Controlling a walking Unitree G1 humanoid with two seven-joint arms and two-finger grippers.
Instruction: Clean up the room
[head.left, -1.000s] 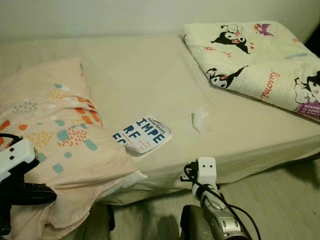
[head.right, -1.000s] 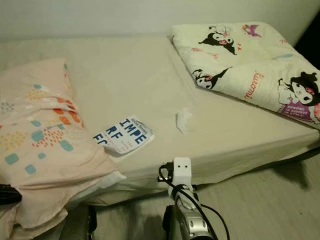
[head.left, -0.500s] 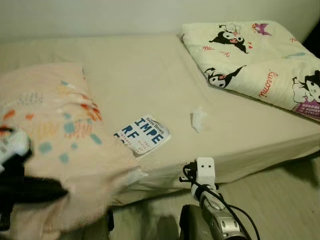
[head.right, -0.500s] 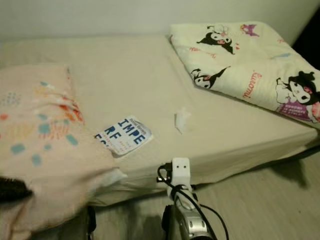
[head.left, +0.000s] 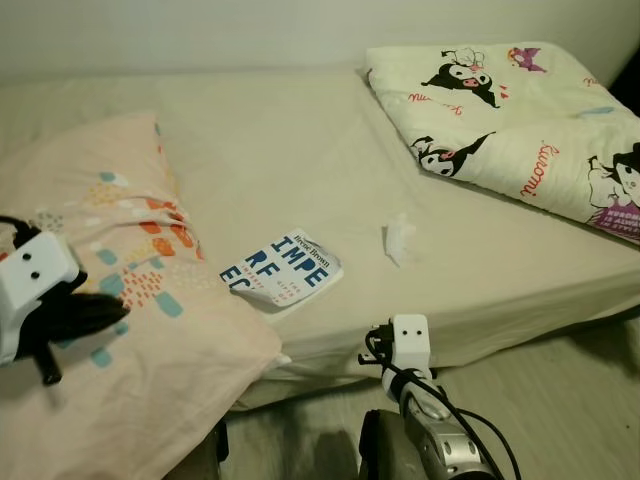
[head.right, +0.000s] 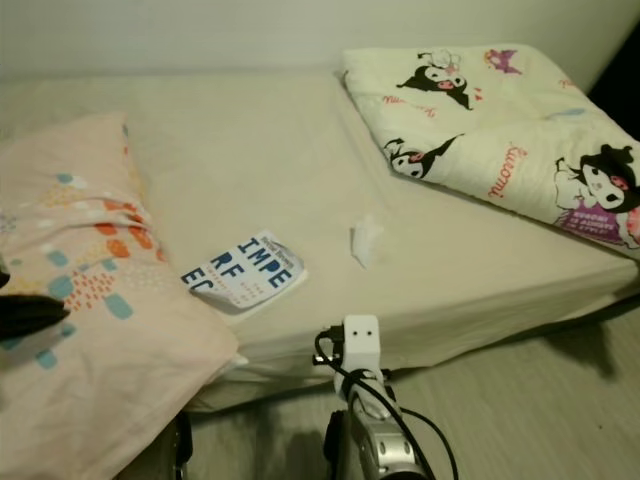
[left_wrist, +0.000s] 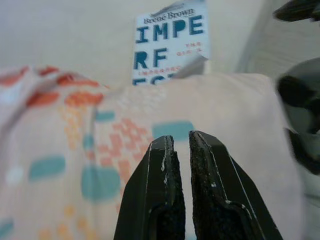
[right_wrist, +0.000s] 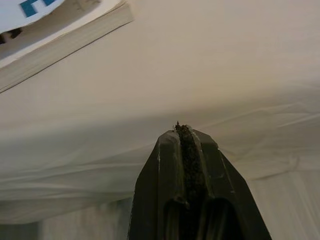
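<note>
Bed (head.left: 280, 160) under pale sheet | pillow (head.left: 150, 330) lower left, over book (head.left: 285, 270) corner | left gripper (left_wrist: 181, 145) narrow on pillow; pinch fabric firmly | right gripper (right_wrist: 183, 131) closed, idle

Left gripper (left_wrist: 181, 142) poised over the peach pillow (left_wrist: 115, 165), black fingers (left_wrist: 160, 195) nearly together, a thin gap between. Beyond the pillow, a white book (left_wrist: 170, 42), lower edge tucked behind it.

Peach pillow (head.left: 130, 300) with teal-orange dabs; cream cartoon-print quilt (head.left: 520, 120); white, blue-lettered book (head.left: 285, 270).
</note>
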